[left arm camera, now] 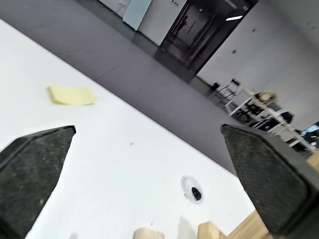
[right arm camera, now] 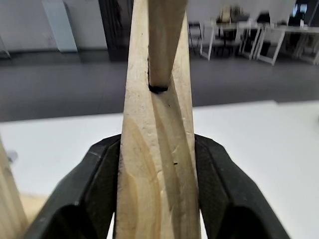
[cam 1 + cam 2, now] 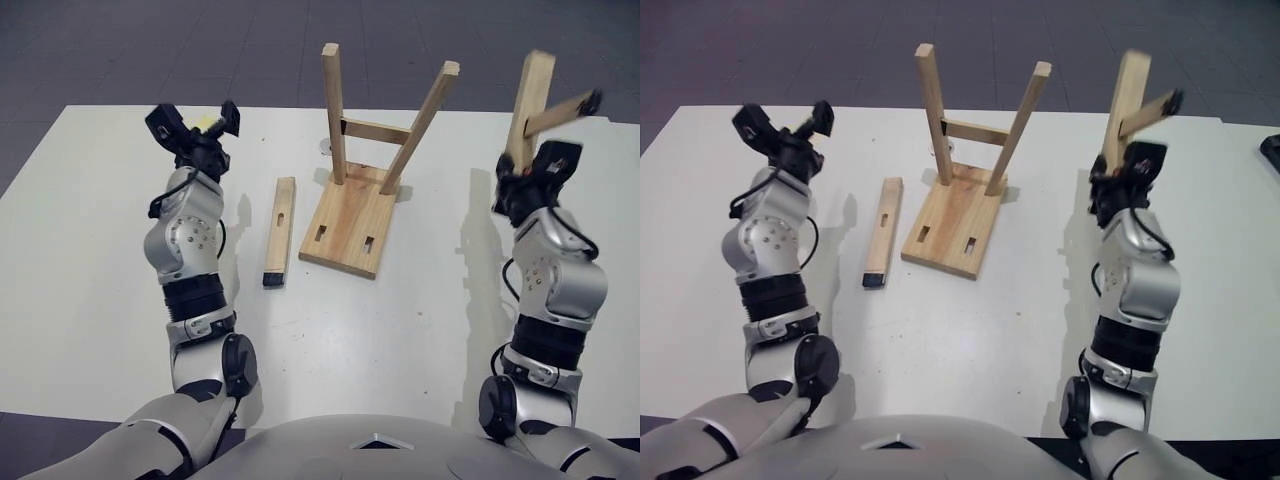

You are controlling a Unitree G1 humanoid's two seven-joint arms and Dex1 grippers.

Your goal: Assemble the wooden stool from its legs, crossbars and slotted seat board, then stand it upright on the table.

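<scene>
Left tool [image 3: 195,120]: fingers apart, above desk [image 3: 90,250].
Loose leg [image 3: 279,232]: flat, left of seat board [image 3: 345,230].
Seat board: mid-desk, two legs [image 3: 334,115] upright in it.
Right tool [image 3: 530,165]: clamped on a raised leg [image 3: 530,95].
Desk: white, yellow note [image 1: 72,94].
Room: grey floor [image 1: 114,55], dark doorway [image 1: 199,30].

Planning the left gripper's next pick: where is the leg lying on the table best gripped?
Probably mid-length on the loose leg, coming straight down with the jaws across its narrow width. It lies flat with both long sides clear, and the seat board sits apart on its right.
</scene>
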